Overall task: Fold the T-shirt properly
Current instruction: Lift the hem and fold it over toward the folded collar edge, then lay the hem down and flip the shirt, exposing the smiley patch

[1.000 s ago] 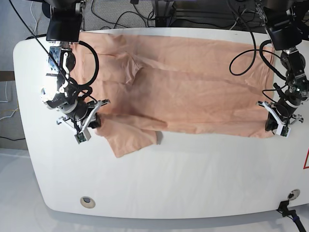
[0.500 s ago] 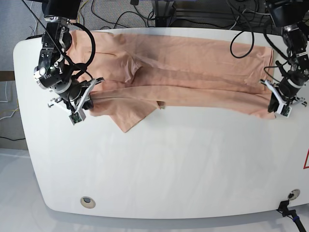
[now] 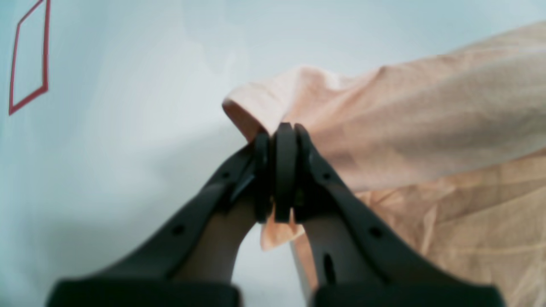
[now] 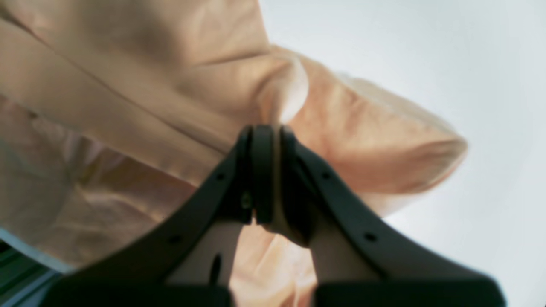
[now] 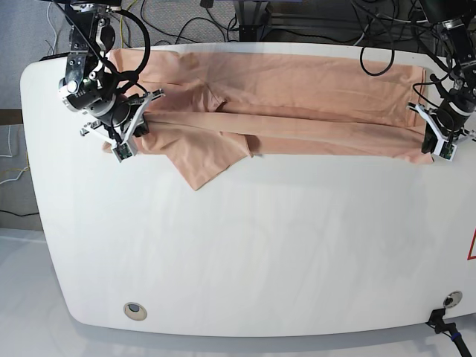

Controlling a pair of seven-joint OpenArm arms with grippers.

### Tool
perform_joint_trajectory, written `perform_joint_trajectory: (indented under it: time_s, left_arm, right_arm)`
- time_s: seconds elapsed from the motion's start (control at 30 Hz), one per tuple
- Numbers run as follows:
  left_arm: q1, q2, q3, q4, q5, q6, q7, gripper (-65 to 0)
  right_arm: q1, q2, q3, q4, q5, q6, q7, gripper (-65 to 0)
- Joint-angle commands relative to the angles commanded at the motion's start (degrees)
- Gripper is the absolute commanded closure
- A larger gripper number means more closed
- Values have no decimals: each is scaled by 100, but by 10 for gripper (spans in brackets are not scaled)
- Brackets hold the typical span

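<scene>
Across the far half of the white table (image 5: 245,260) lies the peach T-shirt (image 5: 297,97), stretched lengthwise, its near edge doubled over the rest into a long fold. One sleeve (image 5: 208,160) sticks out toward the near side. Left gripper (image 3: 277,170) fingers pressed together, pinching the shirt's hem corner at the table's right end in base view. Right gripper (image 4: 264,170) likewise clamped on bunched fabric at the opposite end. Red outline mark (image 3: 27,59) on the table beside the left gripper.

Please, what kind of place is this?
Probably a robotics lab: a white table with two arms, the left gripper and right gripper pinching a T-shirt, cables bundled behind.
</scene>
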Motion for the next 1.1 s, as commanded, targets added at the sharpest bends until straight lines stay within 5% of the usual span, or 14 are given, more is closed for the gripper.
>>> perform_joint_trajectory:
  time_s: [0.13, 0.27, 0.37, 0.6, 0.73, 1.1]
  left_arm:
    - [18, 0, 0, 0, 9, 0, 105, 0]
    - [53, 0, -26, 158, 9, 0, 387, -254]
    - [167, -9, -26, 369, 9, 0, 387, -335]
    - [325, -9, -26, 1046, -9, 0, 396, -336]
    - [229, 26, 141, 1064, -26, 0, 396, -336]
    - [123, 527, 378, 1037, -18, 0, 396, -337]
  right_arm:
    - [-132, 0, -9, 0, 0, 0, -9, -137]
    - [-237, 26, -9, 0, 0, 0, -9, -313]
    - [-325, 35, -9, 9, 0, 0, -9, -386]
    - [-158, 35, 18, 158, 0, 35, -9, -385]
    - [466, -70, 18, 62, 9, 308, -9, -385]
    - [2101, -677, 18, -1626, 0, 316, 35, -385]
